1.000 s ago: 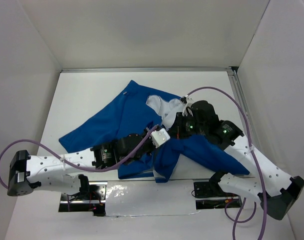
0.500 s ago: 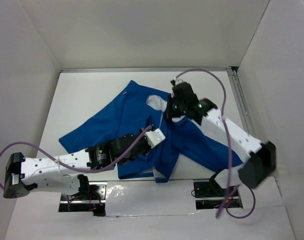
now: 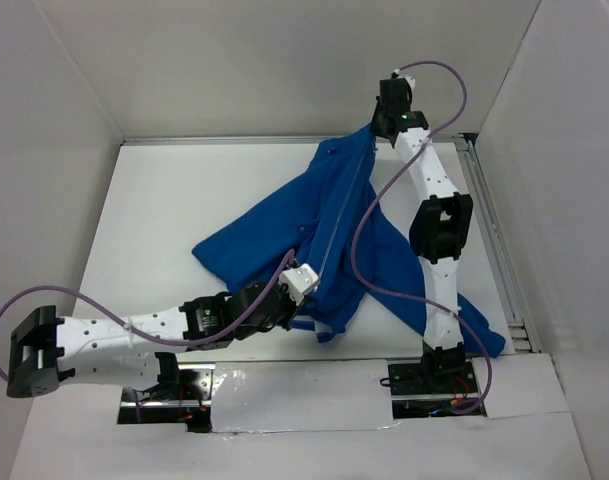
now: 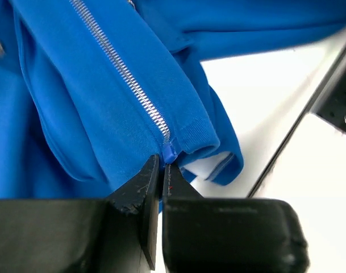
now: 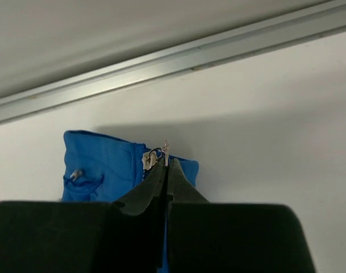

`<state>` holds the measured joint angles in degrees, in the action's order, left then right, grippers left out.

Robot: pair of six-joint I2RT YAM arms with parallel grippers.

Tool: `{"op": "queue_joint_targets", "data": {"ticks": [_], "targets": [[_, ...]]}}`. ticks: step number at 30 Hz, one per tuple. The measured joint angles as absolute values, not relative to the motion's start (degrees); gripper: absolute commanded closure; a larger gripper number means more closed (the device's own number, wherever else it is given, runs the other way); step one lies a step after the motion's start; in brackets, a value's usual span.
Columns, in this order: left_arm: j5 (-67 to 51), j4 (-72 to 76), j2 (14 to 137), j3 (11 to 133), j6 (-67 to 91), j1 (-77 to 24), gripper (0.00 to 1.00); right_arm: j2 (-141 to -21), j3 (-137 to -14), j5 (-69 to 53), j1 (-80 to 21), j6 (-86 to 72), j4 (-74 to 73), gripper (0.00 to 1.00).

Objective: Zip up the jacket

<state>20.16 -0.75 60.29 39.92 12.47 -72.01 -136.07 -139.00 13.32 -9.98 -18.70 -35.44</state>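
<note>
Since the earlier frame, your right end effector (image 5: 166, 164) has swung to the far edge of the surface (image 3: 164, 190), clamped on the zipper pull (image 5: 165, 149). Your left end effector (image 4: 161, 166) is clamped on the hem (image 4: 190, 133). The jacket (image 3: 274, 235) lies stretched between them with its zipper (image 4: 119, 65) closed; judge the task nearly complete.

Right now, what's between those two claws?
The jacket zipper, taut from the left gripper at the hem to the right gripper at the collar; top view.
</note>
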Motion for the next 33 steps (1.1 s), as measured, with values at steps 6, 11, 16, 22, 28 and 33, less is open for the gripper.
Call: {"op": "queue_joint_targets", "data": {"ticks": [6, 11, 16, 22, 28, 33], "targets": [[21.74, 2.79, 66.08, 39.2, 20.97, -71.57, 1.0, -138.96, -142.43, 12.05, -10.02, -13.28, -34.26, 1.0], [22.35, 1.76, 67.85, 38.87, 25.45, -71.61, 1.0, -139.13, -138.93, 11.35, -12.27, -9.72, -29.12, 1.0], [23.09, -3.66, 67.83, 38.46, 29.41, -72.6, 0.01, -139.37, -138.93, 10.7, -11.75, -8.82, -24.88, 0.0], [23.94, -21.45, 67.42, 41.01, 40.84, -74.39, 0.01, -134.8, -135.92, 11.25, -9.45, -7.6, -20.34, 0.0], [25.61, -33.17, 57.76, 45.04, 50.39, -74.39, 0.01, -114.87, -119.52, 8.49, -5.69, -15.75, -22.04, 0.0], [26.3, -41.36, 50.68, 49.39, 58.54, -74.28, 0.01, -93.12, -101.49, 3.44, 5.5, -23.46, -21.02, 0.0]]}}
